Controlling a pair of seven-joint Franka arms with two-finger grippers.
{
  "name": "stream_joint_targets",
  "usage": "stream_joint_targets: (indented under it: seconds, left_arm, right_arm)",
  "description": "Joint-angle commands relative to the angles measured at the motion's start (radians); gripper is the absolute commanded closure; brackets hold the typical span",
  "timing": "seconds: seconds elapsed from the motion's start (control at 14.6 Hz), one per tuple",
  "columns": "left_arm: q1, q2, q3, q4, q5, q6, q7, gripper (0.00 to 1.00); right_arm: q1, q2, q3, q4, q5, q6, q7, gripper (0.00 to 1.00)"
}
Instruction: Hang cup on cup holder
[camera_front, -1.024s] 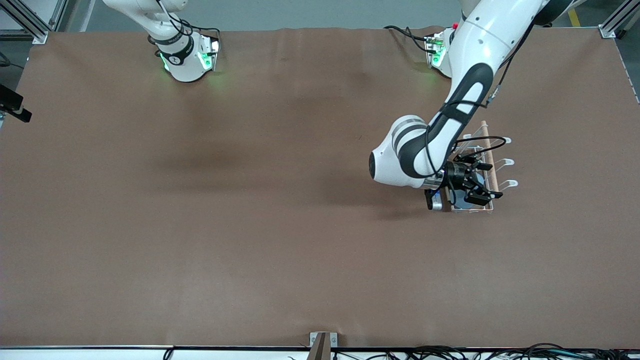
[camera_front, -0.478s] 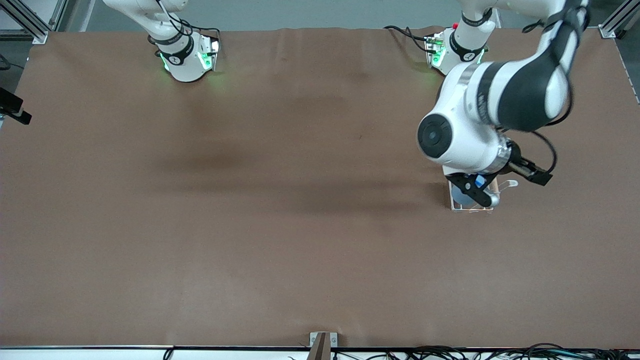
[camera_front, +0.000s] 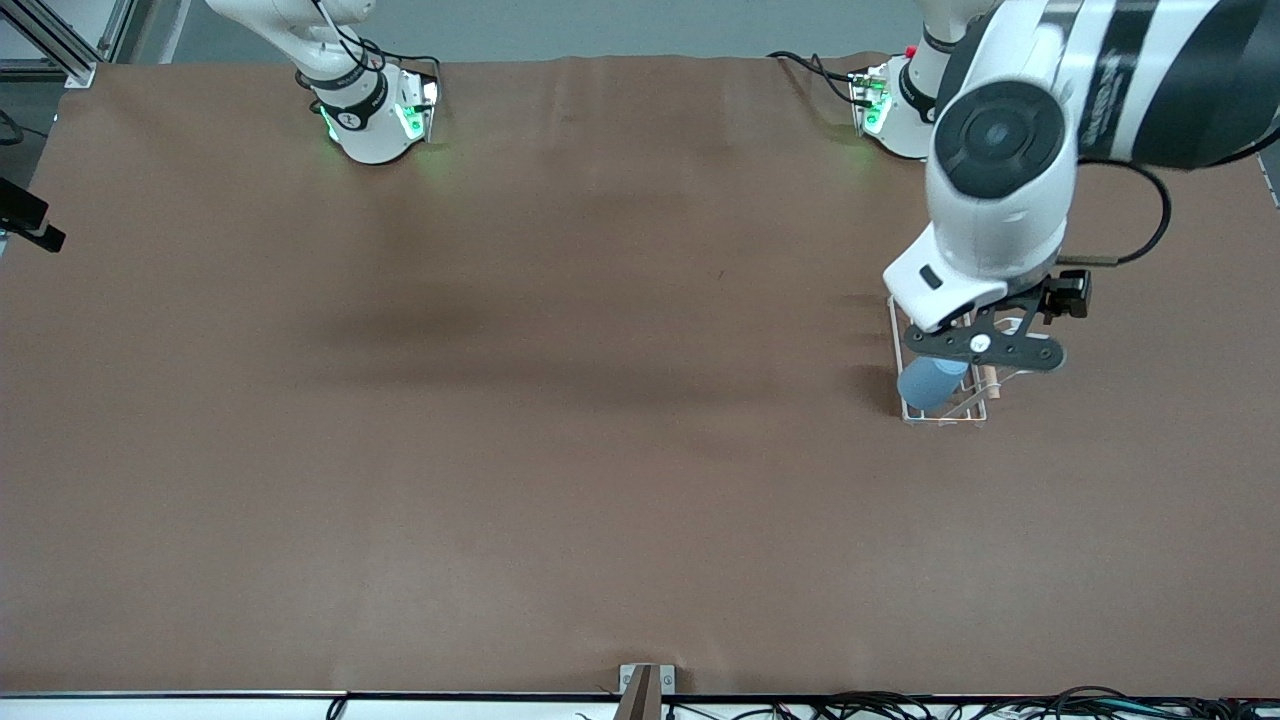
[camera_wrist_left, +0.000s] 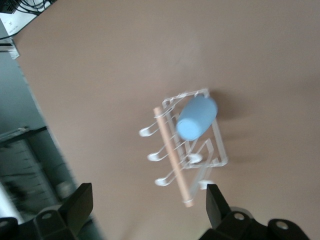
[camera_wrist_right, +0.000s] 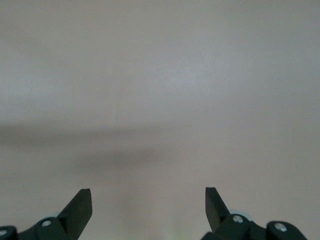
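The small light-blue plastic cup (camera_front: 930, 383) sat tilted on a prong of the white wire cup holder (camera_front: 943, 418), toward the left arm's end of the table. The left gripper (camera_front: 985, 347), released and empty, hung over the rack; it was well clear of the cup. The right gripper (camera_wrist_right: 148, 207) waited, fingers apart. Nothing stood around.
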Motion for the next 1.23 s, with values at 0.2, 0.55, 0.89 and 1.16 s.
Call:
stream_joint_targets:
  seconds: [0.2, 0.55, 0.89, 1.16]
  left_arm:
    - [0.095, -0.108, -0.004, -0.007, -0.219, 0.020, -0.100, 0.00]
    - [0.191, -0.160, -0.005, -0.009, -0.284, 0.022, -0.086, 0.00]
    - [0.203, -0.282, 0.098, -0.093, -0.415, 0.054, -0.048, 0.00]
    - [0.182, -0.377, 0.207, -0.259, -0.463, 0.098, 0.067, 0.00]
  right_arm:
    - [-0.017, -0.015, 0.016, -0.019, 0.000, 0.007, 0.014, 0.00]
    - [-0.017, -0.015, 0.016, -0.019, 0.001, 0.005, 0.014, 0.00]
    - [-0.017, -0.015, 0.016, -0.019, 0.001, 0.004, 0.014, 0.00]
    - [-0.018, -0.015, 0.016, -0.019, 0.001, 0.001, 0.013, 0.00]
